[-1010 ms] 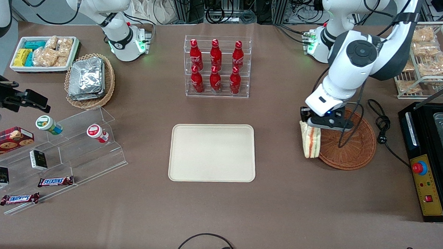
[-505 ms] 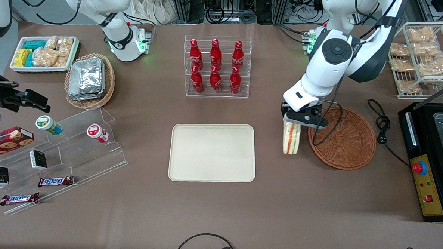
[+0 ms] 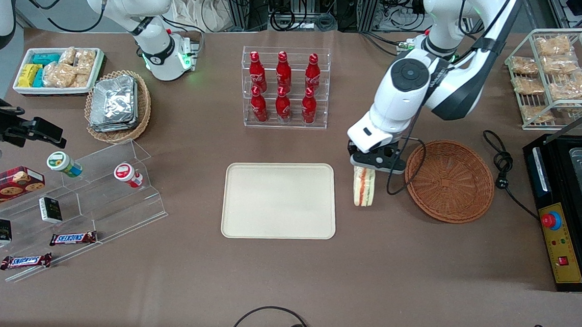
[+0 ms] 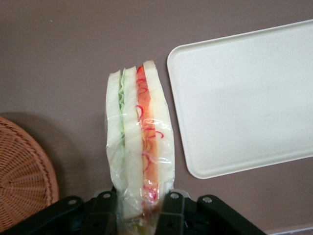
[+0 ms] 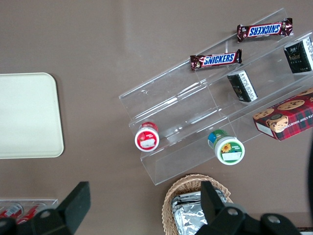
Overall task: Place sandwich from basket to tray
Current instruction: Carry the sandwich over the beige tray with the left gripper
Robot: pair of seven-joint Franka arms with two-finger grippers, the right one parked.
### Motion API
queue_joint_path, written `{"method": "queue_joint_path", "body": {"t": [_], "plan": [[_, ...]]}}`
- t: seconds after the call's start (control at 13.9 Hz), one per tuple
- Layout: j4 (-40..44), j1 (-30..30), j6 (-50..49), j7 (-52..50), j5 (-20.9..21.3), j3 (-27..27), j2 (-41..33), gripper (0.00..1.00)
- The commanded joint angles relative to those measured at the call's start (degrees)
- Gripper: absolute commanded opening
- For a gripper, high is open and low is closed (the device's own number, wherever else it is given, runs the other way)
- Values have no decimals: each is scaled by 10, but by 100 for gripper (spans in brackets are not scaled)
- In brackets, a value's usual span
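The sandwich (image 3: 363, 186) (image 4: 139, 147), a clear-wrapped wedge of white bread with red, orange and green layers, hangs above the brown table between the basket and the tray. My left gripper (image 3: 371, 160) (image 4: 138, 215) is shut on its upper end, one black finger (image 4: 171, 213) on each side. The reddish-brown wicker basket (image 3: 449, 181) (image 4: 22, 181) sits empty toward the working arm's end. The cream tray (image 3: 279, 200) (image 4: 244, 98) (image 5: 27, 115) lies flat at the table's middle, nothing on it, its edge a short gap from the sandwich.
A clear rack of red bottles (image 3: 284, 87) stands farther from the front camera than the tray. A black cable (image 3: 502, 168) and a black machine (image 3: 564, 210) lie past the basket. A foil-packet basket (image 3: 118, 106) and acrylic snack steps (image 3: 78, 193) sit toward the parked arm's end.
My left gripper has carried the sandwich away from over the basket's rim and sideways toward the tray; it now hangs just short of the tray's edge.
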Motion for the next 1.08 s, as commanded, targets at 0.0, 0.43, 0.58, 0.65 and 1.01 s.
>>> {"method": "queue_joint_path", "body": {"t": [0.0, 0.43, 0.58, 0.65, 1.01], "plan": [[57, -28, -12, -58, 39, -1, 56, 28], [135, -80, -12, -156, 119, -1, 164, 28], [152, -94, -11, -182, 148, -1, 194, 28], [154, -99, -9, -191, 163, 0, 204, 28], [154, -112, 45, -198, 177, 0, 246, 29]]}}
